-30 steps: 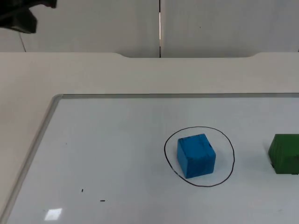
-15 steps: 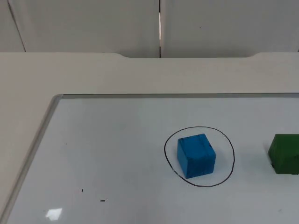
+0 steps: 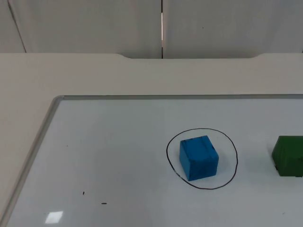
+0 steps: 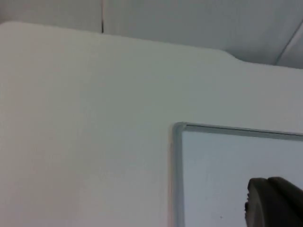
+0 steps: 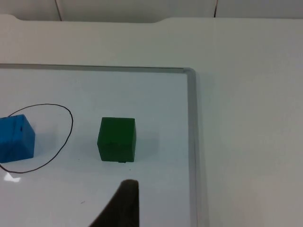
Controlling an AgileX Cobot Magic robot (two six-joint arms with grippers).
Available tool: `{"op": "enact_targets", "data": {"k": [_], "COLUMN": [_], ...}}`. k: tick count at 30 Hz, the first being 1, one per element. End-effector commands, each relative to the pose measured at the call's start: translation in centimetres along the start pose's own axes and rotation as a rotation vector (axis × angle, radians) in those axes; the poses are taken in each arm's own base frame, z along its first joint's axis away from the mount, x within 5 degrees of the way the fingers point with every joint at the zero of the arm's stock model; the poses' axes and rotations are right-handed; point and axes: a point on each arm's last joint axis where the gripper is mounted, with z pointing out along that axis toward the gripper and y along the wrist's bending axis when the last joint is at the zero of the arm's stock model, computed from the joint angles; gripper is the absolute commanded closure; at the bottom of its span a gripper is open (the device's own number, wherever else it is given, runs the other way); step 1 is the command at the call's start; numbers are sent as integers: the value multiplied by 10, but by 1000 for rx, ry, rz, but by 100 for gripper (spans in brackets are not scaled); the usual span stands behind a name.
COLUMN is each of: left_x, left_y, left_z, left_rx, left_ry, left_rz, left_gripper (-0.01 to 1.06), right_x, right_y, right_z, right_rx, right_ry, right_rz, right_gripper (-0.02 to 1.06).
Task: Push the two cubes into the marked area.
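Blue cube (image 3: 199, 157) sits inside the drawn circle (image 3: 202, 130) on the whiteboard (image 3: 118, 156); green cube (image 3: 289, 155) stands apart to its right, outside the line — near the board's right edge. Right gripper (image 5: 124, 203) hovers just near of the green cube, left gripper (image 4: 272, 201) over the board's far-left corner; the left is closed; can't tell if the right is open or closed.

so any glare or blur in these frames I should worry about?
Top view: sharp, one small bright glare patch on the whiteboard. Left wrist view: soft throughout, fingertip a dark blur. Right wrist view: green cube crisp with a faint shadow, fingertip blurred.
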Motion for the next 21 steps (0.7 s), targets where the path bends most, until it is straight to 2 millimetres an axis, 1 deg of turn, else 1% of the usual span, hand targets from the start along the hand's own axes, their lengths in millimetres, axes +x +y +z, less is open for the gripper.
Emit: {"op": "enact_targets", "data": {"k": [1,2,4,6,7,11,12,15,17,18,21], "left_x": [5,5,9,16,16,27,27,34,38,38,44], "left_y": [-7,-7,-11,-16,-16,-22,-22,-25,-26,-26,-21], "left_z": [-18,-18,-30,-46,-46,-69,-69,-84,-90,-90,-97], "left_rx": [42,42,66,94,94,132,132,141,135,135,69], "left_ry": [-10,-10,-8,-9,-9,-20,-20,-52,-58,-58,-48], "left_rz": [46,46,59,99,99,157,157,171,164,164,126], "left_gripper": [105,105,105,105,105,105,105,105,105,105,105], "right_x": [1,1,1,1,1,1,1,1,1,1,1], "right_y": [0,0,0,0,0,0,0,0,0,0,1], "right_z": [1,1,1,1,1,1,1,1,1,1,1], "right_rx": [8,8,8,8,8,-1,-1,-1,-1,-1,-12], "right_ry": [0,0,0,0,0,0,0,0,-5,-5,-5], "right_rz": [-5,-5,-5,-6,-6,-26,-26,-26,-26,-26,-45], "right_gripper": [-1,-1,-1,-1,-1,-1,-1,-1,-1,-1,-1]}}
